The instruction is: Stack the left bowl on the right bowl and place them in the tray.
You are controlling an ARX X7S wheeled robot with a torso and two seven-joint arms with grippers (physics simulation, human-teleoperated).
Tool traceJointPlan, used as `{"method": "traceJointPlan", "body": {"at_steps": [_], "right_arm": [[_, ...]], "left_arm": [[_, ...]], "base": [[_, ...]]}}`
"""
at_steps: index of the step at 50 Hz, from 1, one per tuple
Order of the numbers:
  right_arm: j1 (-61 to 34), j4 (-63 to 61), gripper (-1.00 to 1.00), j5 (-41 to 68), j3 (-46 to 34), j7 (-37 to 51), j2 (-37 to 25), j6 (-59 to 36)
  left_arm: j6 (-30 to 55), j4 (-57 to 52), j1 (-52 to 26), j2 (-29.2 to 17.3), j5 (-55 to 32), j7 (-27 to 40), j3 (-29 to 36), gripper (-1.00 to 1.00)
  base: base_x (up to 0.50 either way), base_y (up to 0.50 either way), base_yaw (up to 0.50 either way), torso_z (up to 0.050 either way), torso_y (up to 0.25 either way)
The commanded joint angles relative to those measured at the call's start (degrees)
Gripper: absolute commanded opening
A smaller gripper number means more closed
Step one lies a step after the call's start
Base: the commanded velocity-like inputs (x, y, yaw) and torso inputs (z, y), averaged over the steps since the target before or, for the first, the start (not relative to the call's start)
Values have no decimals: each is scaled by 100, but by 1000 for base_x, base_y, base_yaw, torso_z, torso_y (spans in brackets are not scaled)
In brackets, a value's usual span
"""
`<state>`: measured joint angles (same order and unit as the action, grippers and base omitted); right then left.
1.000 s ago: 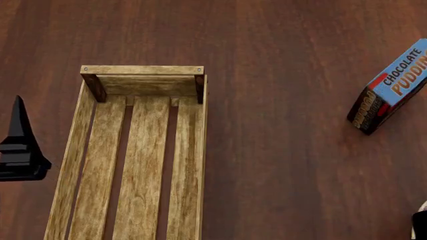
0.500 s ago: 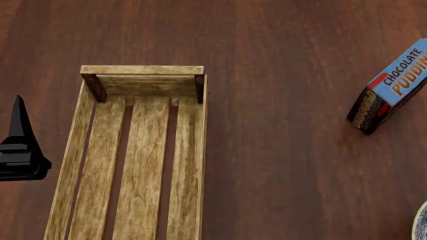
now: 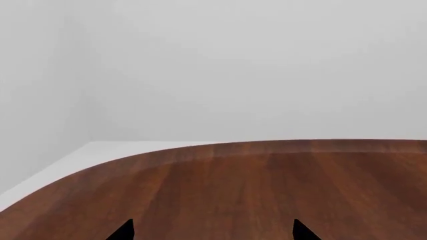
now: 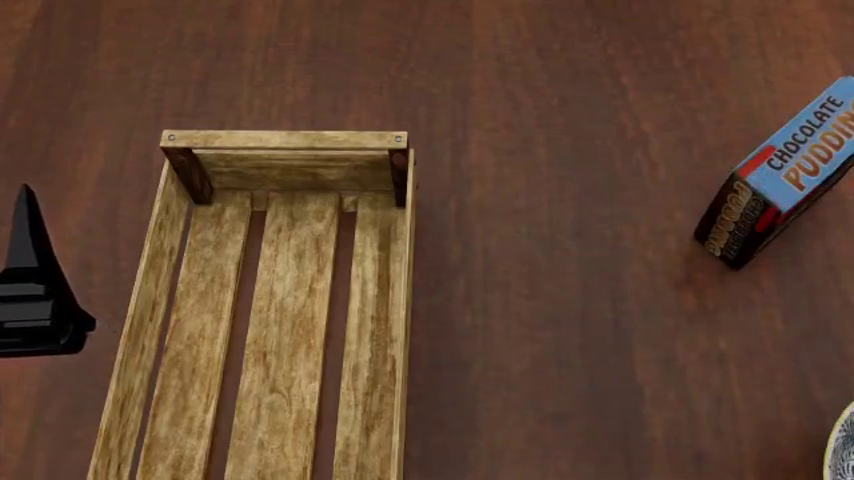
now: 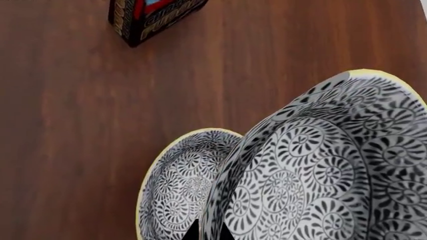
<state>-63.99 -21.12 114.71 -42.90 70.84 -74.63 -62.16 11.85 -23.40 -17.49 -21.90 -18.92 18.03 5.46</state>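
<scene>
Dark reddish-brown wood made up the table (image 4: 574,330), whose rounded edge was seen against a plain grey wall in the left wrist view. On it a blue chocolate pudding box (image 4: 781,175) was set at an angle, well apart from the tray (image 4: 274,300) and on its right side in the head view; the same box (image 5: 155,17) appeared at the edge of the right wrist view. Nothing was seen lying between box and tray.

A long crate of pale weathered slats with low sides and darker corner posts formed the tray, and its floor was seen bare. Just beside its left wall the left gripper (image 4: 34,285) was held, black and pointed; its fingertips (image 3: 123,231) were seen spread apart over bare table, with nothing between them.

Two bowls with black-and-white spiral patterning and pale yellow rims were shown in the right wrist view. The nearer bowl (image 5: 320,170) was tilted steeply, its rim pinched by the right gripper (image 5: 207,234), beside the farther bowl (image 5: 180,185), which lay on the table below the box. A sliver of a bowl rim (image 4: 845,445) showed far right of the tray.
</scene>
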Motion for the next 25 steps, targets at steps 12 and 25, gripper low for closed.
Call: {"method": "traceJointPlan", "body": {"at_steps": [12, 25], "right_arm": [[141, 552, -100, -655, -70, -607, 263, 6], [464, 672, -100, -921, -150, -996, 282, 212]], "left_arm": [[-11, -69, 40, -67, -74, 1, -27, 100], [38, -72, 24, -87, -104, 15, -6, 100]], "base": [[0, 0, 0, 0, 0], [0, 0, 0, 0, 0]]}}
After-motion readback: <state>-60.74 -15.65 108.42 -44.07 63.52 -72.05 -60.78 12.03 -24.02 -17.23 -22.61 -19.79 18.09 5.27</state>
